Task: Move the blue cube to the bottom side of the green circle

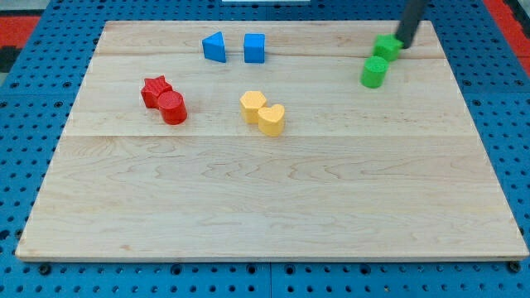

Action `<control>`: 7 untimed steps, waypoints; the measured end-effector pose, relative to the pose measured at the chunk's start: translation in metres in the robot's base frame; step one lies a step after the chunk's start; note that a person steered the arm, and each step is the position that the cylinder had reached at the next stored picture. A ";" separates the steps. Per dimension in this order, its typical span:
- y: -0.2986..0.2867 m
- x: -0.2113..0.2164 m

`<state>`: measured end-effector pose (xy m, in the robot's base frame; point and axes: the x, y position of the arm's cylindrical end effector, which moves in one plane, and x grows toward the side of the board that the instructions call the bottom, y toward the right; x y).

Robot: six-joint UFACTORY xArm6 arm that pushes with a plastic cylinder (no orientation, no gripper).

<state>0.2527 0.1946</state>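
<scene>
The blue cube (254,48) sits near the view's top, left of centre-right, with a blue triangle (214,47) just to its left. The green circle (374,72) is a green cylinder at the view's upper right. A second green block (386,46) stands just above it. My tip (403,44) comes down from the view's top right and ends right beside that upper green block, on its right side. The tip is far to the right of the blue cube.
A red star (155,89) and a red cylinder (173,108) touch each other at the view's left. Two yellow blocks (262,112) sit together near the middle. The wooden board (265,207) lies on a blue pegboard.
</scene>
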 end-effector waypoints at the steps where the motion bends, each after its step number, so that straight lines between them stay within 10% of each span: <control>1: -0.013 -0.006; 3: -0.015 -0.060; 6: -0.240 -0.034; 7: -0.228 0.035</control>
<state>0.2877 -0.0336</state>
